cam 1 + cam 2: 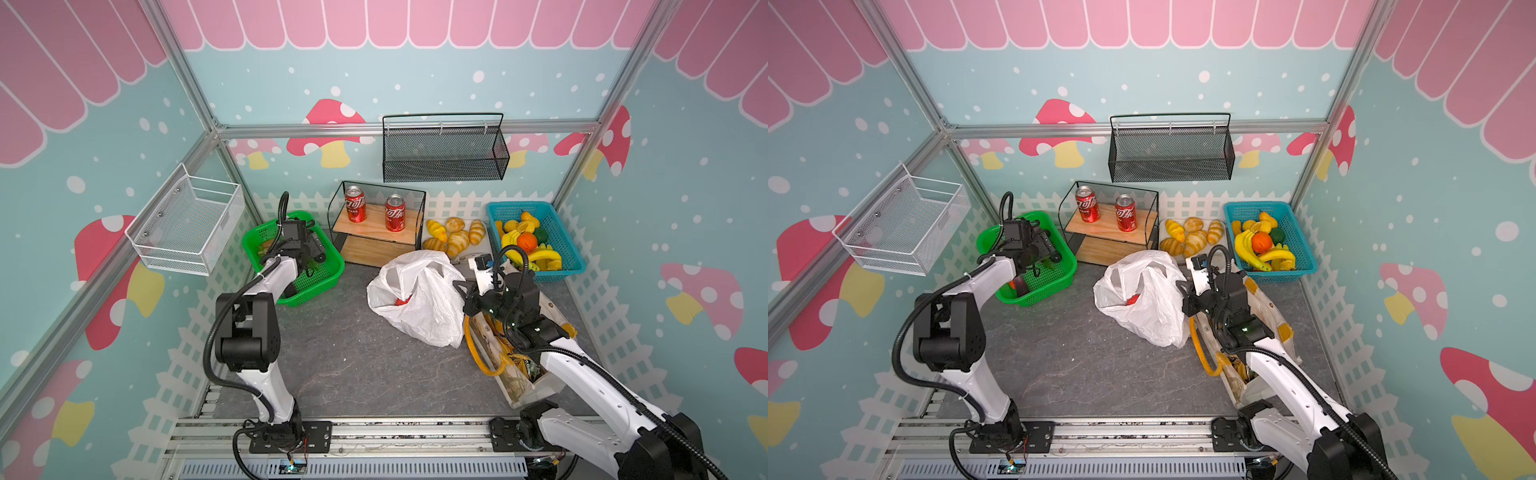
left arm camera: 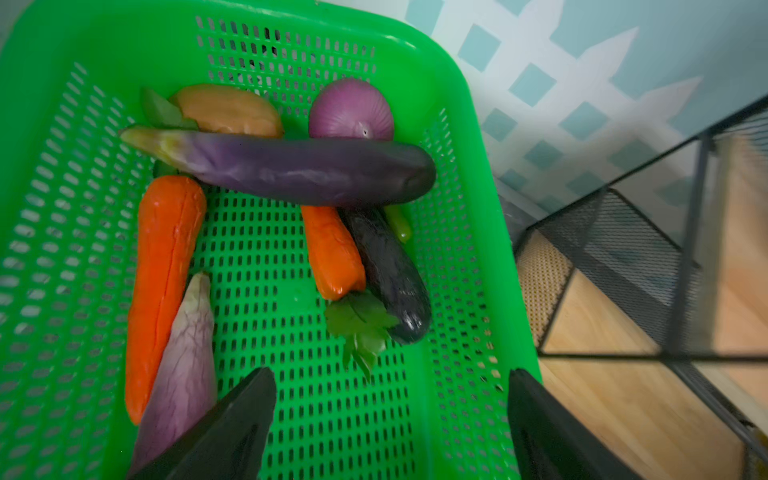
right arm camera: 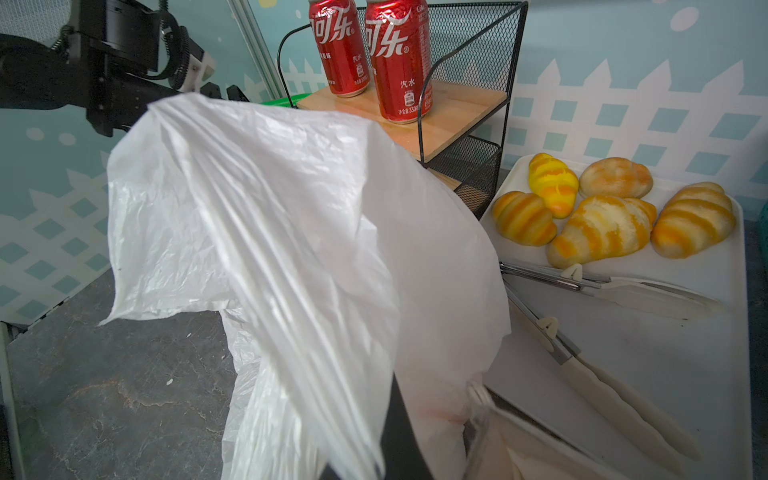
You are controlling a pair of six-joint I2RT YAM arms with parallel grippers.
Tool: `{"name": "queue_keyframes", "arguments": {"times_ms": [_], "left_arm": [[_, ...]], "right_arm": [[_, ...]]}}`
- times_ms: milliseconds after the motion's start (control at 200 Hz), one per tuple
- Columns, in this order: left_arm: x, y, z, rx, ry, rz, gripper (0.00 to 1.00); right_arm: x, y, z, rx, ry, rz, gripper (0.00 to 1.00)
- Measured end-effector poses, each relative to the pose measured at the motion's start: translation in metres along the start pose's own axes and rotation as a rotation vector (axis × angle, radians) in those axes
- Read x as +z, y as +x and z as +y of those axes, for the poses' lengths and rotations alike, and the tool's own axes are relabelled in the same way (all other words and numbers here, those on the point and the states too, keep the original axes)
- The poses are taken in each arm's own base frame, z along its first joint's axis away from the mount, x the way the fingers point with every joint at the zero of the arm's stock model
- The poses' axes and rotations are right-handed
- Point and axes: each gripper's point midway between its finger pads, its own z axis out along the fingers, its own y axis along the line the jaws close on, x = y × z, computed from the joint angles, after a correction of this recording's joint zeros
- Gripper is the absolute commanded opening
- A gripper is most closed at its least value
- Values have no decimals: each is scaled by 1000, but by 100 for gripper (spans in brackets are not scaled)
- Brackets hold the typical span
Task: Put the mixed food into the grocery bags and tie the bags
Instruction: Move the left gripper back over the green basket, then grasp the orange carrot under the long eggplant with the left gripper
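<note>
The mixed food lies in a green basket [image 2: 457, 83]: a purple onion [image 2: 351, 110], a long purple eggplant [image 2: 299, 168], an orange carrot [image 2: 166, 266], a leafy carrot [image 2: 332, 253] and a tan-orange piece [image 2: 228, 110]. My left gripper [image 2: 390, 374] hovers open above the basket floor with nothing between its fingers; in both top views it [image 1: 311, 251] [image 1: 1046, 249] is over the basket. The white plastic grocery bag [image 1: 415, 299] [image 1: 1142, 299] stands mid-table with a red piece [image 1: 402, 300] inside. My right gripper [image 1: 459, 286] [image 3: 395, 403] is shut on the bag's edge [image 3: 291, 228]. The cream tote [image 1: 523, 386] lies under the right arm.
A wire rack with two red cans [image 1: 355, 203] stands at the back. A white tray of croissants [image 1: 455, 237] with tongs [image 3: 602, 286] and a blue fruit basket [image 1: 536, 241] sit at the back right. Wire baskets hang on the back wall [image 1: 442, 149] and left wall [image 1: 187, 220].
</note>
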Motion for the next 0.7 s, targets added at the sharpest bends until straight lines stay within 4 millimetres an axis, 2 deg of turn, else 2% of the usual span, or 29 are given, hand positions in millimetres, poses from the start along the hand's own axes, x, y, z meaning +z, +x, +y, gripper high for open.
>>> {"name": "queue_keyframes", "arguments": {"times_ms": [125, 255, 535, 700], "left_arm": [[24, 4, 3, 28, -13, 73, 90], [34, 13, 13, 43, -34, 128, 88], [59, 32, 46, 28, -93, 223, 74], [75, 39, 55, 11, -96, 262, 63]], "right_arm": [[1, 0, 0, -1, 0, -1, 0], [4, 2, -1, -2, -2, 5, 0], [5, 3, -2, -5, -3, 7, 0], [6, 4, -2, -3, -7, 11, 0]]}}
